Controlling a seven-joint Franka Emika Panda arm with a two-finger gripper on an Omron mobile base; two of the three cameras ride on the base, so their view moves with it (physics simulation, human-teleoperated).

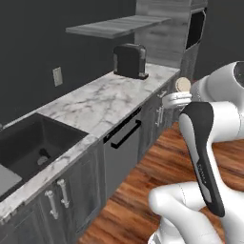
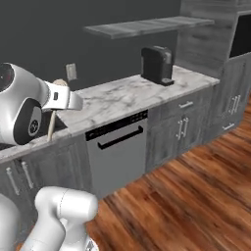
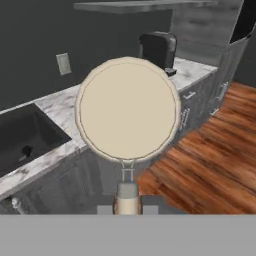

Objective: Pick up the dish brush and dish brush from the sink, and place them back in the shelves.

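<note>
Pinched between the gripper fingers at 6 o'clock of the hand view: the pale handle of a dish brush, round cream head standing straight ahead, large at centre. Carried clear of the sink, out over the wood floor in front of the counter. Beyond the brush, at 8 o'clock in the hand view, the black basin lies set in the white marble countertop; farther on, at about 1 o'clock, a dark coffee machine against the wall. Farthest and highest, at 12 o'clock, the grey shelves hang well apart from the brush.

Judged progress: first brush lifted and on its way, not yet shelved; second brush yet to be fetched, then placed too. Second brush not made out anywhere. Basin partly cut off at the left base view's edge. Finger contact itself blurred and tiny. Bristles unseen.
</note>
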